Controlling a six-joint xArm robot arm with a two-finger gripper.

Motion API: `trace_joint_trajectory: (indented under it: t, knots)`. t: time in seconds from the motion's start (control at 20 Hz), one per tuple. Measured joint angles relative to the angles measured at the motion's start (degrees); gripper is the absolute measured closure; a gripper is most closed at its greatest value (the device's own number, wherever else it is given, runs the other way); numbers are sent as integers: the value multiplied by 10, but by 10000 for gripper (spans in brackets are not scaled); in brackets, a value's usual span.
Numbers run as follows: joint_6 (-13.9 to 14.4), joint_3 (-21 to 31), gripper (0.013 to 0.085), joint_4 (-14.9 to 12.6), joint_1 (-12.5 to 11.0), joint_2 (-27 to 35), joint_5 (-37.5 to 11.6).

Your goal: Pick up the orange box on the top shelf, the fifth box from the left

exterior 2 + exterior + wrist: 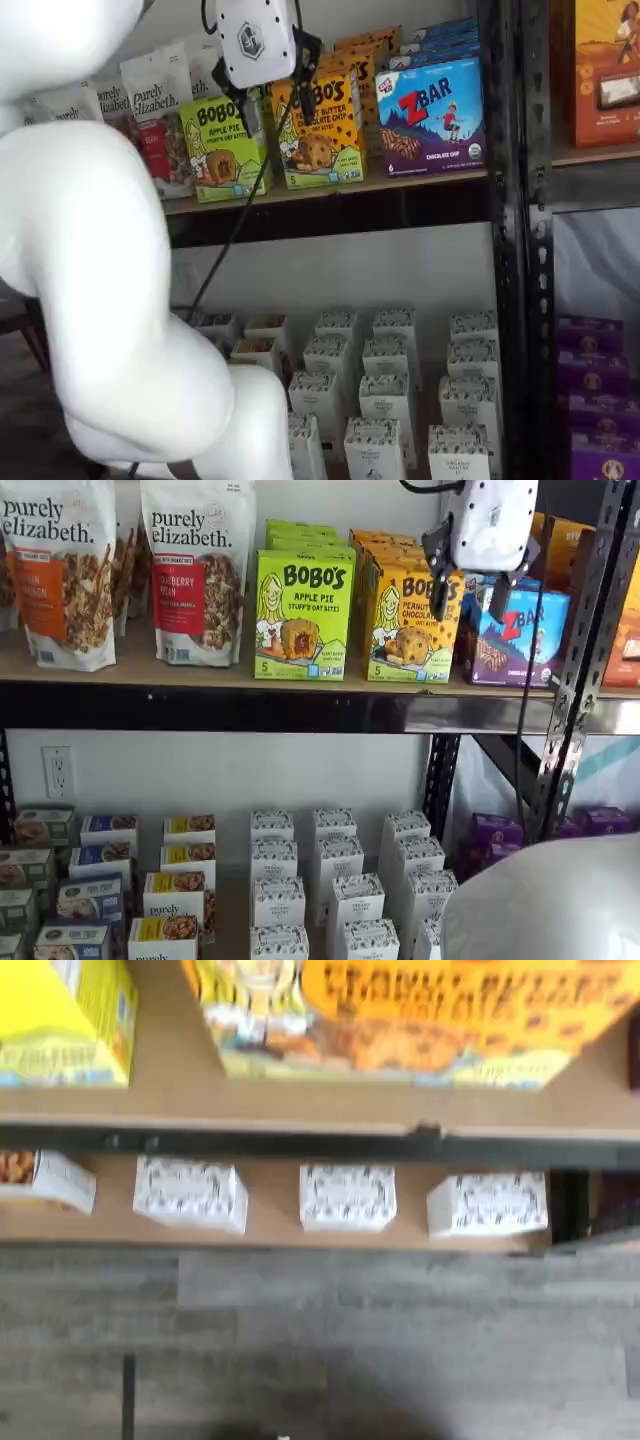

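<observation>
The orange box (408, 620) stands upright on the top shelf (200, 670), between a lime-green Apple Pie box (303, 615) and a blue-purple ZBAR box (520, 635). More orange cartons line up behind it. In both shelf views my gripper (468, 598) hangs in front of the shelf, level with the box's upper part, and a plain gap between its two black fingers shows it open and holding nothing. From the other side the gripper (272, 95) sits in front of the orange box (322, 130), apart from it. The wrist view looks down on the orange box (430, 1020) and the shelf's black rail (320, 1144).
Granola bags (195, 570) stand on the shelf's left part. A black perforated upright (580, 650) rises right of the ZBAR box. Small white boxes (335, 880) fill the lower shelf. My white arm (110, 300) covers the left of a shelf view.
</observation>
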Motion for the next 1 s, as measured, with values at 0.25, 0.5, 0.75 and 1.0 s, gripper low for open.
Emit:
trace_joint_trajectory:
  t: [0.25, 0.5, 0.75, 1.0]
  knots:
    - [-7, -18, 130, 2, -9, 37, -48]
    - [-17, -14, 130, 25, -20, 50, -109]
    - [-23, -13, 130, 48, -22, 59, -147]
    - [-22, -13, 130, 55, -19, 64, -169]
